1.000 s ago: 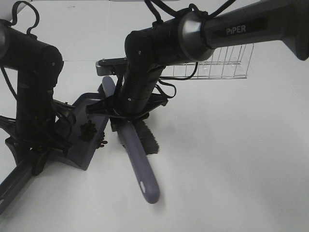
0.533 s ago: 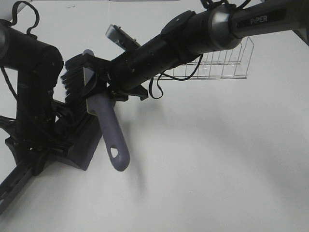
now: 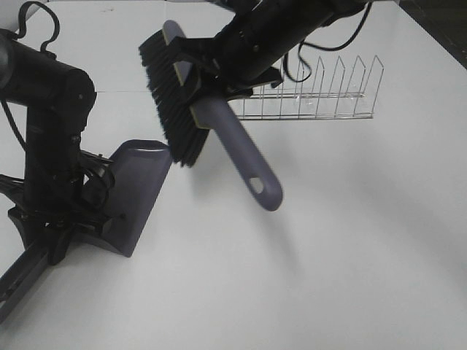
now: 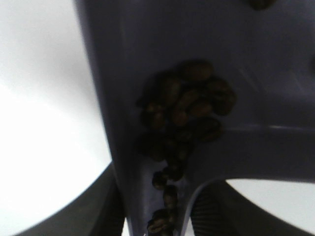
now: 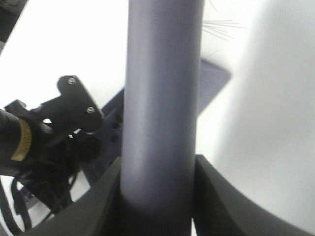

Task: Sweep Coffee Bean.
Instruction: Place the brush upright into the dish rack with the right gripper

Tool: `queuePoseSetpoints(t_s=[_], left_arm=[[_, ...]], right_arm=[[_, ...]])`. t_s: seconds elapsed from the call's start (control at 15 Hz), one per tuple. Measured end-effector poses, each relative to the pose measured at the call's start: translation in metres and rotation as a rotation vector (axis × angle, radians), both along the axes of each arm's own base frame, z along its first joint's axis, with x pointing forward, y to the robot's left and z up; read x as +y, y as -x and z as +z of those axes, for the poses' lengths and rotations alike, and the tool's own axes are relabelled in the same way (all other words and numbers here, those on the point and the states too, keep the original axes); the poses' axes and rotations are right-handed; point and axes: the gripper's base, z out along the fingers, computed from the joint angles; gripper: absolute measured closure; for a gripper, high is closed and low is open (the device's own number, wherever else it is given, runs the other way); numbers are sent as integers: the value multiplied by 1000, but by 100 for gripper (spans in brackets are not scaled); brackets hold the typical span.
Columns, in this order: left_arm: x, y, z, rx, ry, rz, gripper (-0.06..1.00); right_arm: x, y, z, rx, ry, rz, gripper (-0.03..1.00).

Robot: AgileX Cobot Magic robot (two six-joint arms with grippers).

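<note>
Only the left wrist view showed us the coffee beans [image 4: 184,105], heaped inside the dustpan [image 4: 275,73], the clump trailing lengthwise toward the left gripper [image 4: 157,223], which was closed on the pan's handle. Farther back we saw the right gripper [image 5: 157,189] clamped on the raised brush [image 3: 219,131], before the wire rack [image 3: 321,102].

The brush [image 3: 237,146] is no longer low on the table [image 3: 350,248] at the mouth of the dustpan [image 3: 139,193]. It is now raised to the upper centre of the frame, with its bristles turned to the left and its handle slanting down to the right. The right gripper [image 5: 160,199], clamped on the handle, has risen with it. Its arm has swung out past the top edge. The coffee bean [image 4: 184,110] clusters seen on the dustpan a second ago no longer show in the high view.
</note>
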Motion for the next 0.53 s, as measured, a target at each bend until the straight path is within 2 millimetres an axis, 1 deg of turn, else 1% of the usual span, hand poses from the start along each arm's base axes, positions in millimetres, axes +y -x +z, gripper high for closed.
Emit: queuePoseSetpoints(t_s=[0.07,0.2,0.27,0.33,0.4,0.47,0.53], left_arm=[[0,0,1,-3,2,-2,63],[-1,-2,4,-32,17,-8,63],[-3,-4,7,-55,38,-8,63],[-4,-4,10,-60,59,-10,63],[-6,-3,15,-66,84,-12,63],[-7,-3,19,-69,113,-4,63],[-6,-4,24,-69,152,16,63]], right_arm=[[-16,0,13,-14,66,-12,69],[-47,4,30,-18,214,-28,69],[-66,9,40,4,331,-45,69],[-77,13,45,19,403,-61,69],[-93,17,50,50,510,-76,69],[-98,18,52,62,533,-79,69],[-108,20,52,101,583,-89,69]])
